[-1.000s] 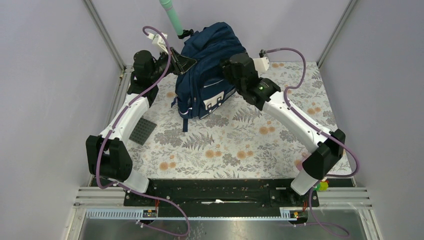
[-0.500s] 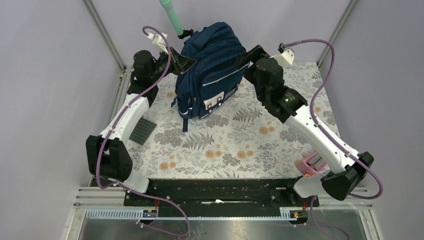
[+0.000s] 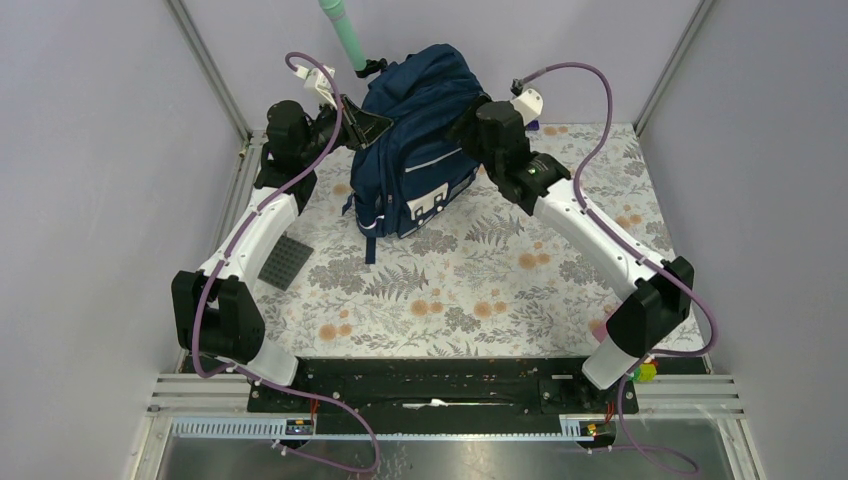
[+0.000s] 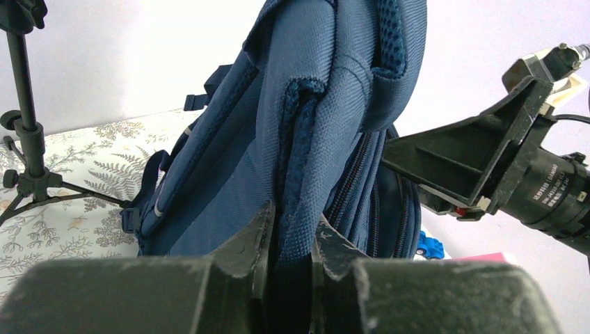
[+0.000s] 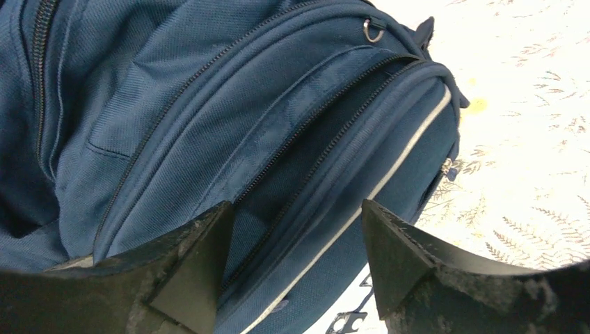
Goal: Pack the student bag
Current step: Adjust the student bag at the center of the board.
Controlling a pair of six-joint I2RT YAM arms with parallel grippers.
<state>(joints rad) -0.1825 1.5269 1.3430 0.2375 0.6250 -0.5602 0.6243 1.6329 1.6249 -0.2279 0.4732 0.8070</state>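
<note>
Currently, student bag point(image 3: 425, 140): standing upright at the far middle of the table point(image 3: 480, 290), between my two grippers, with its front pocket facing near.
Left gripper point(image 4: 291, 226): I am pinching a padded, mesh-edged fold on the bag's far-left side. The jaws are nearly closed and the fabric is filling the gap.
Reason for left hold: I am judging that this pinch is propping the bag upright and steadying it, so that its top is facing my other arm.
Right gripper point(image 5: 296, 223): I am holding the jaws wide apart with nothing gripped, hovering just above the bag's upper right side.
Zip opening point(image 5: 327, 139): lying directly under the right jaws. The tracks appear to be gaping; how deep, I cannot tell.
Reason for right pose: probably I am lining up to widen or reach into that compartment.
Grey building plate point(image 3: 285, 262): lying on the table near my left arm, well apart from the bag, and likely waiting to be packed.
Risk: the bag is depending on one pinch, so a slipping fold could let it slump.
</note>
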